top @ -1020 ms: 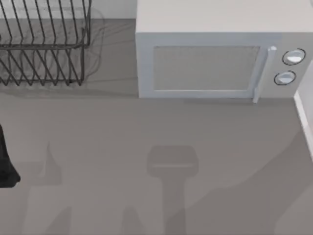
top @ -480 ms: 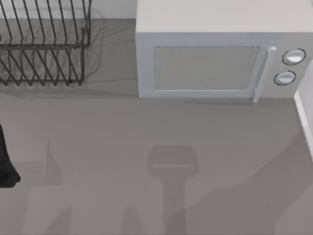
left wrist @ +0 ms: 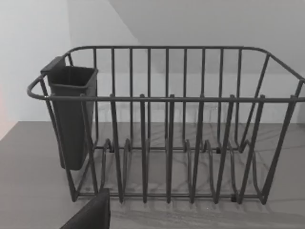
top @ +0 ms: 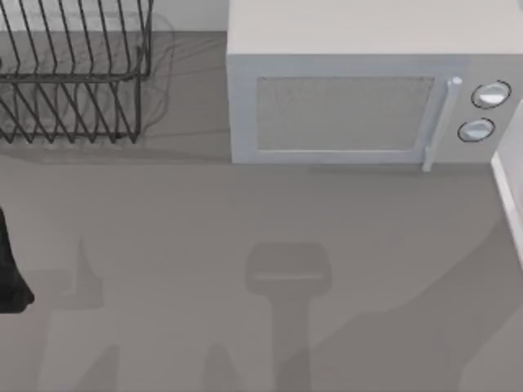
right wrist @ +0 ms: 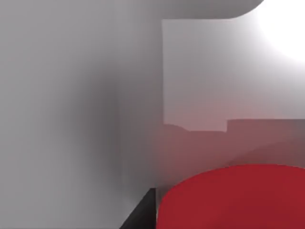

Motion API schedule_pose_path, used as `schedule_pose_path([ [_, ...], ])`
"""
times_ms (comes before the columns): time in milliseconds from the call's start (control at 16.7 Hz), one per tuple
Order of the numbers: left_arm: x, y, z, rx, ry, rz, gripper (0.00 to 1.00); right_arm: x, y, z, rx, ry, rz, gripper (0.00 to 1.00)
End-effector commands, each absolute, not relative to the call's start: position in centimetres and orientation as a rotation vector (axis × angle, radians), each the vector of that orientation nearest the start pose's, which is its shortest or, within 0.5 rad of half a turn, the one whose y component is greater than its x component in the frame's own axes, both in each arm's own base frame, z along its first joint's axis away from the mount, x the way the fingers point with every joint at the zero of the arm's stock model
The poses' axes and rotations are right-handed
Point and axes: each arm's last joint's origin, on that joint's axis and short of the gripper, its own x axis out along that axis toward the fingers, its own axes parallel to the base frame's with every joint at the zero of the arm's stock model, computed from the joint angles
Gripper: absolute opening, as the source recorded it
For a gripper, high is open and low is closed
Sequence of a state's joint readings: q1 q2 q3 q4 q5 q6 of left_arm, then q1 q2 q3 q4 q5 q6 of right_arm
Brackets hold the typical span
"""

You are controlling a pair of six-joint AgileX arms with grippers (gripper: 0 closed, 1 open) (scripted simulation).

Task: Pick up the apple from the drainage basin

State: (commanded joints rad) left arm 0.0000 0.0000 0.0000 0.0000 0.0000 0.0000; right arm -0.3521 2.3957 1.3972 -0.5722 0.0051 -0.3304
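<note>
Right wrist view: apple [right wrist: 233, 198] sat very close under right arm's camera, against pale basin wall [right wrist: 71, 105]; dark finger edge [right wrist: 143, 212] just beside it; fingers' state could not be told. Likely still approaching, grasp unconfirmed. Left wrist view: dark finger tip [left wrist: 90, 214] near dish rack [left wrist: 167, 143] with cup [left wrist: 71, 114]; state unclear. Top view: left arm [top: 10, 269] at counter's left edge, microwave [top: 351, 106] at back; nothing differed from earlier frames.

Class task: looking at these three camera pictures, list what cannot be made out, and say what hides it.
- Apple: right wrist view, cut off by the picture's edge; whether it is gripped cannot be told.
- Left arm: top view, mostly cut off by the left edge.
- Dish rack: top view, cropped by the edges.
</note>
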Motion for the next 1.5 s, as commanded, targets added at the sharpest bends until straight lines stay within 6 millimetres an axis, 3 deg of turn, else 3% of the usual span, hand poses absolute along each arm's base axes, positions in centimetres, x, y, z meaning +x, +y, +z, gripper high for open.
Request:
schedule_pose_path([
  [180, 10.6, -0.1, 16.0, 0.0, 0.0, 0.0, 1.0, 37.9, -13.6, 0.6, 0.008, 1.571, -0.008, 0.0],
  [240, 10.6, -0.1, 16.0, 0.0, 0.0, 0.0, 1.0, 38.5, -13.6, 3.5, 0.013, 1.52, -0.014, 0.0],
  [360, 10.6, -0.1, 16.0, 0.0, 0.0, 0.0, 1.0, 38.7, -13.7, 3.8, 0.013, 1.519, -0.014, 0.0],
  [540, 10.6, -0.1, 16.0, 0.0, 0.0, 0.0, 1.0, 39.8, -14.2, 6.3, 0.011, 1.515, -0.015, 0.0],
  [840, 10.6, -0.1, 16.0, 0.0, 0.0, 0.0, 1.0, 41.1, -14.8, 14.7, 0.018, 1.539, -0.009, 0.0],
  [1200, 10.6, -0.1, 16.0, 0.0, 0.0, 0.0, 1.0, 39.3, -14.0, 26.0, 0.019, 1.539, -0.009, 0.0],
  [1320, 10.6, -0.1, 16.0, 0.0, 0.0, 0.0, 1.0, 38.7, -13.7, 28.0, 0.014, 1.524, -0.013, 0.0],
  [1500, 10.6, -0.1, 16.0, 0.0, 0.0, 0.0, 1.0, 38.5, -13.6, 28.5, 0.013, 1.52, -0.014, 0.0],
])
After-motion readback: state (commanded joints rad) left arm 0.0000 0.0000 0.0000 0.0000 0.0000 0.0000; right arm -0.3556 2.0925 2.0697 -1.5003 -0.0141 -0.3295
